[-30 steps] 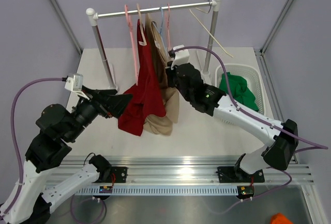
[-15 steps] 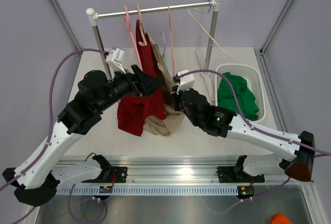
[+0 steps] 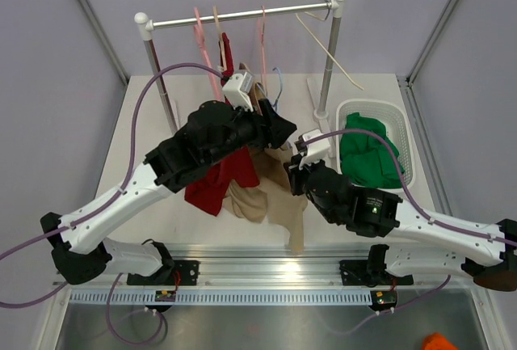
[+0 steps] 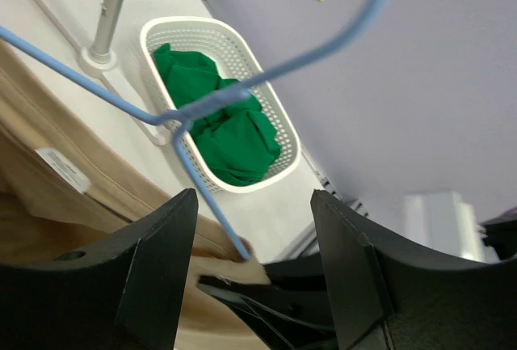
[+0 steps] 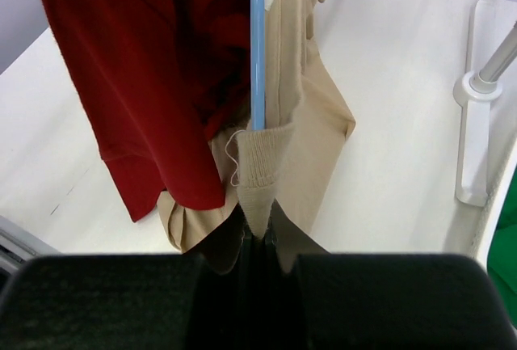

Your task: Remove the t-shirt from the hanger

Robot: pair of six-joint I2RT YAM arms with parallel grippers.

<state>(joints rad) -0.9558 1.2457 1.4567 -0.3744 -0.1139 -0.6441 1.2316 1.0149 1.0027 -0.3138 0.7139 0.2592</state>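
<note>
White desk point(image 3: 133, 140), metal rack point(image 3: 242, 14) standing along its far edge, and both arms are crowded in at the middle of it. The t-shirt point(image 3: 246, 203) is beige and soft, bunched in folds. It droops from under the rail to the middle of the desk, with one strip pulled out towards the near edge. In the right wrist view the t-shirt point(image 5: 311, 115) shows a ribbed edge folded over the lower end of the hanger point(image 5: 258, 43), a thin blue rod running straight down into the cloth. A white label sits near the top.

Touching it on the left hangs a red garment point(image 3: 212, 192), darker, its hem loose. Over at the desk's right edge sits a white basket point(image 3: 376, 108) with a crumpled green cloth point(image 3: 367, 152) inside.

Now the left fingers point(image 4: 153, 269): spread wide, one each side of the hanger's blue wire point(image 4: 81, 71), gripping nothing. The right fingers point(image 5: 295, 255) are pressed together, pinching that ribbed fold of the t-shirt just below the hanger's tip.
</note>
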